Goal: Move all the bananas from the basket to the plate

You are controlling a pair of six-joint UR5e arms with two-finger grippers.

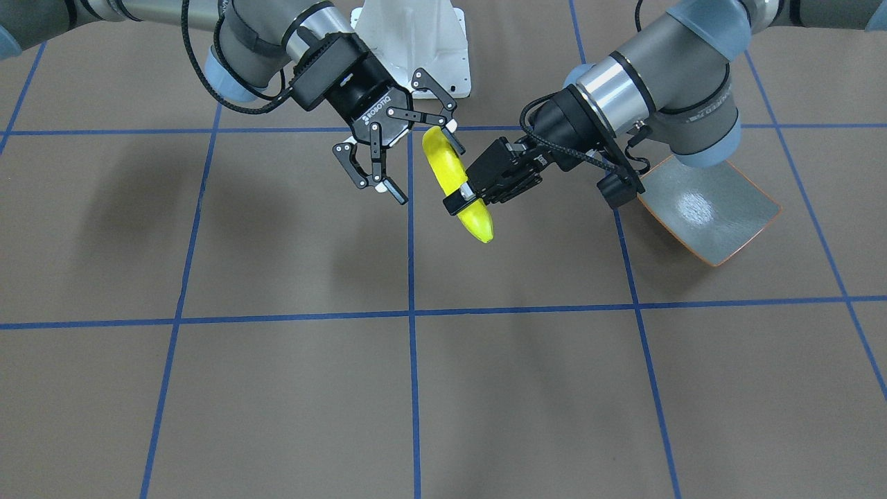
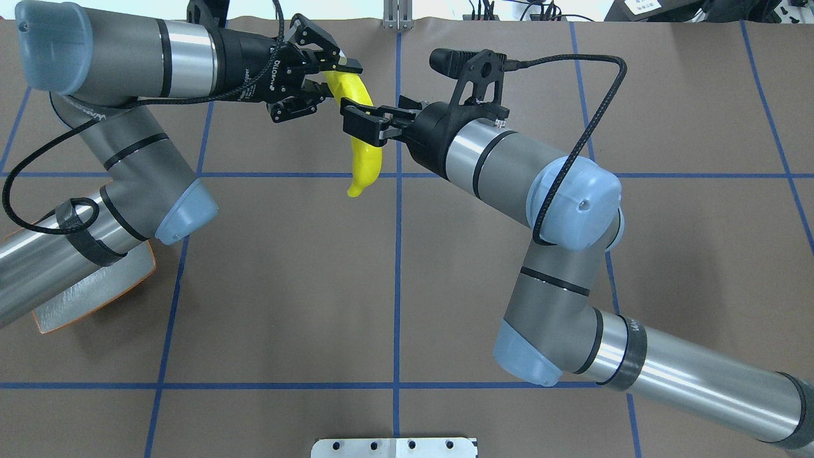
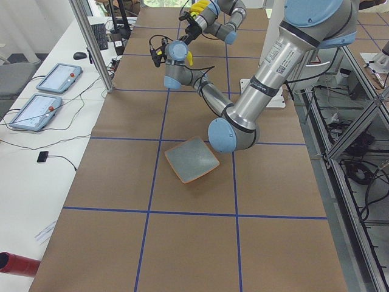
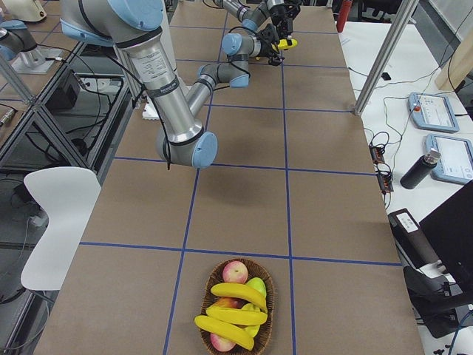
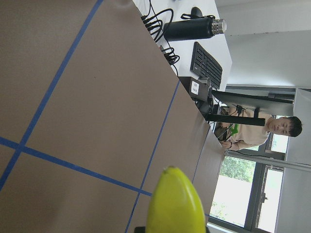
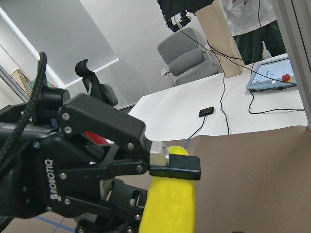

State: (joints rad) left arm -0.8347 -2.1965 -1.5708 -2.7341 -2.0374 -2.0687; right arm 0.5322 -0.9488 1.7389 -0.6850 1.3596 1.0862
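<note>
Shows left gripper [image 1: 466, 197] pinching a banana [image 1: 443, 159] above the table, and right gripper [image 1: 425, 163] spread wide at banana's 10 o'clock, front view. Shows plate [image 1: 714, 204] at banana's 3 o'clock, well apart; further bananas [image 4: 236, 295] in basket [image 4: 270, 299].

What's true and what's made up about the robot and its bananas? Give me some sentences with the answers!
1. The left claw is shut on a banana. True.
2. The right claw is squeezing that banana too. False: the right claw is wide open.
3. The plate already has fruit on it. False: the plate is empty.
4. The basket holds more bananas. True.
</note>
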